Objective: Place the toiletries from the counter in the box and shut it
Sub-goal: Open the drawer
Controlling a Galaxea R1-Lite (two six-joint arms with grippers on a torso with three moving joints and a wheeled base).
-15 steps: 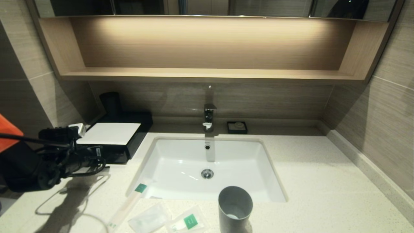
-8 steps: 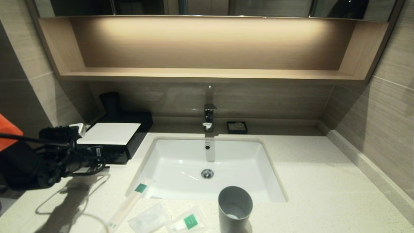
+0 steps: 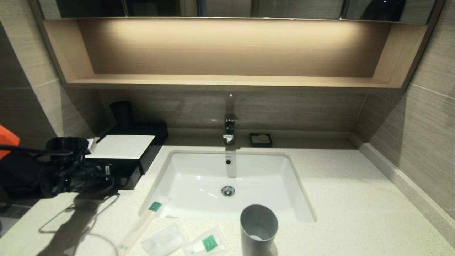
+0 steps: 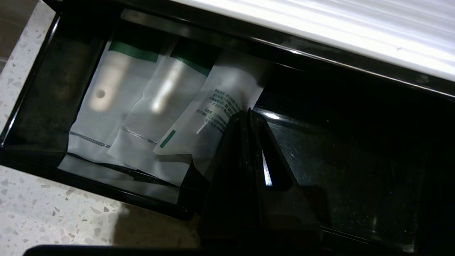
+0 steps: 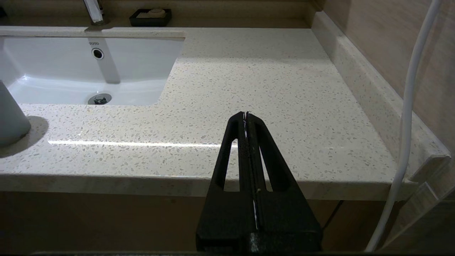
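Because the 3 toiletries on the desk [image 3: 355,185] are only thin plastic wrappers, I judge they are very light, soft and a bit slippery on the stone. The long wrapped stick [image 3: 139,225] lies at the near left corner of the basin [image 3: 227,185], its green label end on the far side; it looks stiffer than the rest, so I would take it near the middle, across its narrow width. The 2 flat sachets lie just right of it, near the front edge: a plain sachet [image 3: 164,240] and a sachet with green square [image 3: 205,244], close beside each other. They are flat on the desk, so prob. a pinch at 1 edge or corner works better than from above.

The box [image 3: 142,156] stands far left, drawer pulled out; the left wrist view shows 3 pale packets [image 4: 149,106] already inside. The left gripper [image 4: 247,112] is fully closed, holding nothing, at the drawer. The right gripper [image 5: 246,114] is closed and empty too, parked off the desk's near right edge.
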